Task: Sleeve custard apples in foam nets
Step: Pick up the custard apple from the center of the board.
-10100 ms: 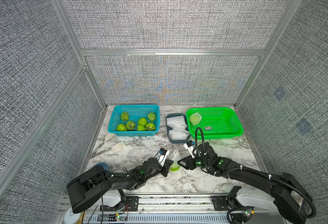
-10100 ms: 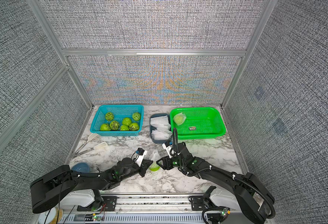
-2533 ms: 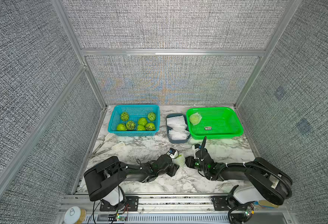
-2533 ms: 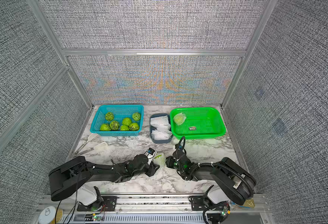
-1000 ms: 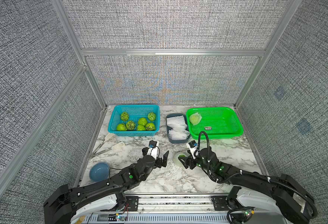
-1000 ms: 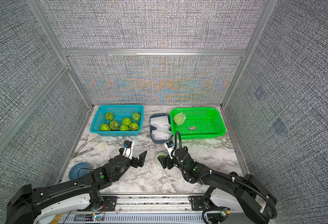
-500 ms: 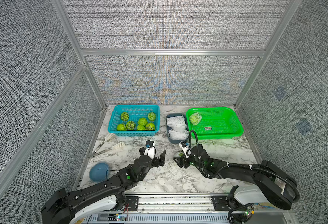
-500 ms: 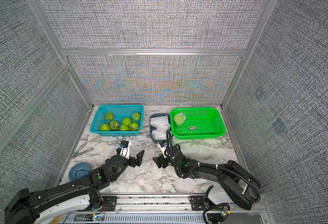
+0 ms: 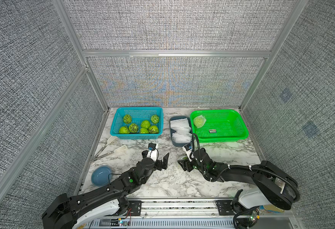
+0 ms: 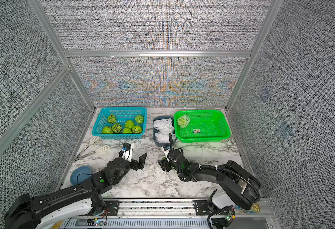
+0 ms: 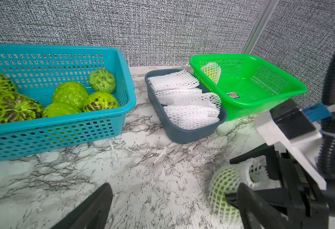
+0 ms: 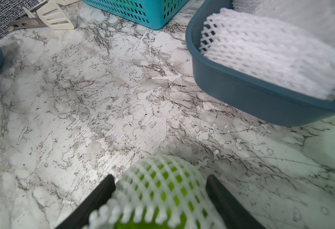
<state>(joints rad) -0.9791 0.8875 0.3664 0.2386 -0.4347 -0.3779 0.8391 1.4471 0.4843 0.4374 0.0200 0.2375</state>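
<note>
Netted custard apple [image 9: 183,158] mostly hidden beneath right hand [image 9: 183,163], basket label [image 9: 212,130] unreadable

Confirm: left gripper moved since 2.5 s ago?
Yes. The left gripper has pulled back from the sleeved custard apple, closer to the blue basket.

Bright, even overhead light; top views crisp, wrist close-ups soft.

I see only faint shadows under the arms on the white marble-patterned tabletop [image 9: 172,184]. The bright green plastic mesh basket [image 9: 222,139] tints its back right corner green. Rainbow moiré ripples across the grey woven back wall [image 10: 162,85]. In my right wrist view the net-sleeved green fruit [image 12: 158,190] and white foam mesh nets [image 12: 271,55] blur.
</note>
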